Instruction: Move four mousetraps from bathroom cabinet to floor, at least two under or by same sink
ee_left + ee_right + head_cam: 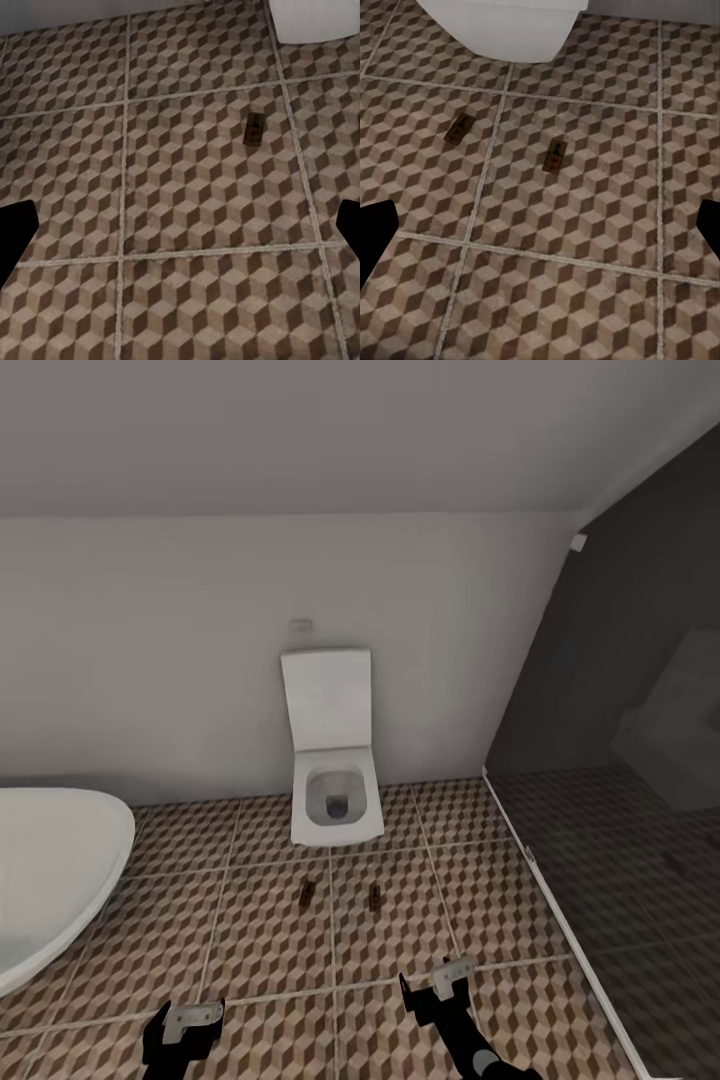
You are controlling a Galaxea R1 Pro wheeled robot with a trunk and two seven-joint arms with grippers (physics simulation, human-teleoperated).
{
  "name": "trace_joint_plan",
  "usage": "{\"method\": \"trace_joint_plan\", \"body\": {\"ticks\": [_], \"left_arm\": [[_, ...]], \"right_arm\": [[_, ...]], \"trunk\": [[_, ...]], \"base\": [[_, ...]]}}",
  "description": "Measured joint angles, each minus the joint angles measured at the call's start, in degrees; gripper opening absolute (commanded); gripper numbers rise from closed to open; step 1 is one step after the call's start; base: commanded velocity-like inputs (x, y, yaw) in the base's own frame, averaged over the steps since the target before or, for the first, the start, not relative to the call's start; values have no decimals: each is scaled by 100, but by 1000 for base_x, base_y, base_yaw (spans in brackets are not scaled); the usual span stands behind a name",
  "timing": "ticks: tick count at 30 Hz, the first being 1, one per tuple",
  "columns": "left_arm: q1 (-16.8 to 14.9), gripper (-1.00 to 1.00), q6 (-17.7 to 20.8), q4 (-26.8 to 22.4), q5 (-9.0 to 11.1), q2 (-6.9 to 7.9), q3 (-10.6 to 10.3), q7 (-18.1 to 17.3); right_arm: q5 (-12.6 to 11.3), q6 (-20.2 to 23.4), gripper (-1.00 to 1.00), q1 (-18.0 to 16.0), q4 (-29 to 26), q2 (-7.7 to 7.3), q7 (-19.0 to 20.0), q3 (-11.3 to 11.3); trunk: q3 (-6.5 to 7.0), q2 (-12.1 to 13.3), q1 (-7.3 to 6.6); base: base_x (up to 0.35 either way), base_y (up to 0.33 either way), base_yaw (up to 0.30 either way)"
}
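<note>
Bathroom floor (250, 930), cube-patterned tiles, across the lower frame. White bathtub (50, 870), lower left. White toilet (335, 785), centre. Two mousetraps (307, 895) (375, 897), small dark boards, lying flat before it. Left gripper (185, 1022) and right gripper (440, 982): both spread, empty.

No writing, label, brand, number or sign can be read anywhere. The two mousetraps (307, 895) on the floor tiles (270, 940) are too small to show any lettering; the right wrist view shows only a reddish spot on each of them (556, 154), not a readable mark. The toilet (335, 795) and the small plate on the wall (301, 626) above it are blank.
</note>
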Motion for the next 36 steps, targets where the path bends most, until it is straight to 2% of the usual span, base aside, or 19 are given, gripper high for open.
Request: {"method": "trace_joint_plan", "body": {"ticks": [36], "left_arm": [[4,100,8,1,8,-3,2,79]], "right_arm": [[-1,-8,100,147,5,-4,-10,0]], "trunk": [[336,0,0]], "base": [[0,0,0]]}}
